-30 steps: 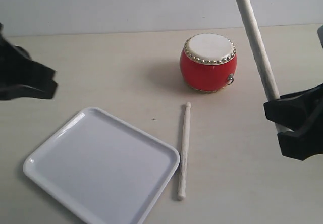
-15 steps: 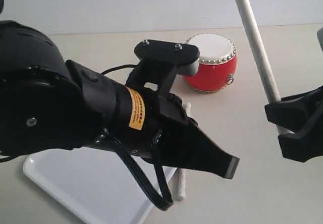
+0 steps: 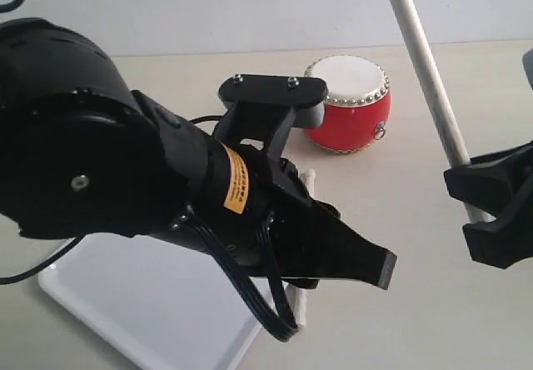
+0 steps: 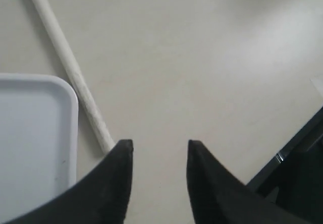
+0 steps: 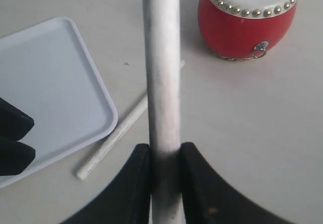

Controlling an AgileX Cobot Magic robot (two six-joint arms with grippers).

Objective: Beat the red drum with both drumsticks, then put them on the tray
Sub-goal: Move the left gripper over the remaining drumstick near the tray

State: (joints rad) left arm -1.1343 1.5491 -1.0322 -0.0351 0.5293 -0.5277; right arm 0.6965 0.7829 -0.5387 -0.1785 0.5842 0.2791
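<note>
Bare table (image 4: pixel 217 57) beside lying drumstick (image 4: pixel 69 65)

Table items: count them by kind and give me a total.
Drum: 1
Drumsticks: 2 (one held, one lying flat)
Tray: 1
Total: 4

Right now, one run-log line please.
left gripper: open, empty, near loose drumstick beside tray | right gripper: shut on second drumstick, raised | red drum: upright | tray: no sticks yet
</note>
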